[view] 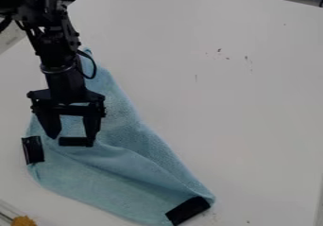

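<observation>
the black hand [73, 138] hangs spread over the light blue cloth [120, 168] on a white tabletop [252, 102].
we see the hand's two fingers standing apart, pointing down over the upper left part of the cloth, with a dark patch [74, 142] by their tips; we cannot tell whether they touch the fabric. the cloth lies on the left and lower middle of the tabletop, rumpled, narrowing to a point up behind the arm [56, 59], with a fold running toward its lower right corner. we spot a black patch [33, 149] on its left edge and another black patch [188, 211] at that lower right corner. a fuzzy orange-yellow thing [24, 221] sits at the bottom left.
</observation>
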`<state>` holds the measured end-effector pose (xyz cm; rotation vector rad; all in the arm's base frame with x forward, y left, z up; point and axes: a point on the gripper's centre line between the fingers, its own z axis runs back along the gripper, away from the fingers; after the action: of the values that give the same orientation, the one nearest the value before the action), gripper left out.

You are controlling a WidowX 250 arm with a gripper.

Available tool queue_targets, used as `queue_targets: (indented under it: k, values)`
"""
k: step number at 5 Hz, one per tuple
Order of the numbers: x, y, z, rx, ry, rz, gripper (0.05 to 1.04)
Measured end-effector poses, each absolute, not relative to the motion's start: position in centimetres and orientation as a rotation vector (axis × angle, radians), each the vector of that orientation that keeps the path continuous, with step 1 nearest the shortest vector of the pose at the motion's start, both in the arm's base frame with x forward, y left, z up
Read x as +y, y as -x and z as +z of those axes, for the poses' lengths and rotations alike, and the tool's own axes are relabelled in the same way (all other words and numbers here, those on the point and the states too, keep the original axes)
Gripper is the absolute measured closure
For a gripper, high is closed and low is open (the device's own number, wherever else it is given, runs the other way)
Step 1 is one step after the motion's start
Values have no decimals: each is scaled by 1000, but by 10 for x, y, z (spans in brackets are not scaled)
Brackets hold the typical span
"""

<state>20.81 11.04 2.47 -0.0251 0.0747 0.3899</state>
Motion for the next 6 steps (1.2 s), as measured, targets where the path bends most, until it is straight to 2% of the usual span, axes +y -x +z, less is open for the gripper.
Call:
queue_targets:
  k: [2,3,4,6]
  values:
    - [110,-194,40,66,52,394,84]
    - [111,-196,38,50,47,397,84]
    - [108,-198,22,73,78,388,84]
    - [106,-191,16,111,78,412,84]
